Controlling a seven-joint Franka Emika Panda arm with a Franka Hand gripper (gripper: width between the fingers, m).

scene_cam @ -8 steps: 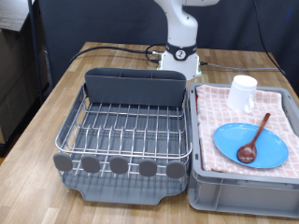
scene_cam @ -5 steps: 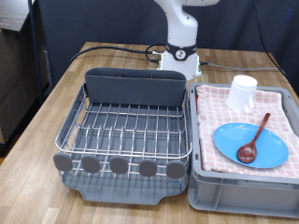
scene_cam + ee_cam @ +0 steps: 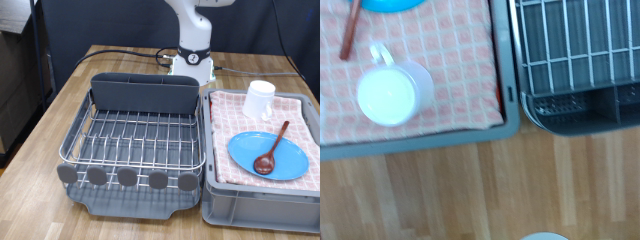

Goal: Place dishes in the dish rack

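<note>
Comparing this moment with the two earlier exterior pictures, nothing differs: plate, cup, spoon, rack and arm all sit where they sat.

The count is one plate (image 3: 268,156), one cup (image 3: 260,99) and one spoon (image 3: 271,150), three dishes in all, and none is in the rack (image 3: 135,140). All three lie on the checked cloth (image 3: 235,110) lining the one grey crate (image 3: 255,205) at the exterior view's right, just beside the rack. The plate lies flat in the nearer part of the crate, the spoon rests across it with its bowl on the plate and its handle pointing up-right, and the cup stands upside down well apart from them at the far end. The rack's wires hold nothing, and its one caddy (image 3: 143,95) runs along its far side.

The arm (image 3: 195,40) rises behind rack and crate. The gripper does not show in either view, so whether its fingers are wide or narrow I cannot tell. The wrist view looks down on the cup (image 3: 392,90), the spoon's handle (image 3: 351,30), a sliver of plate (image 3: 395,4) and a corner of the rack (image 3: 580,60).
</note>
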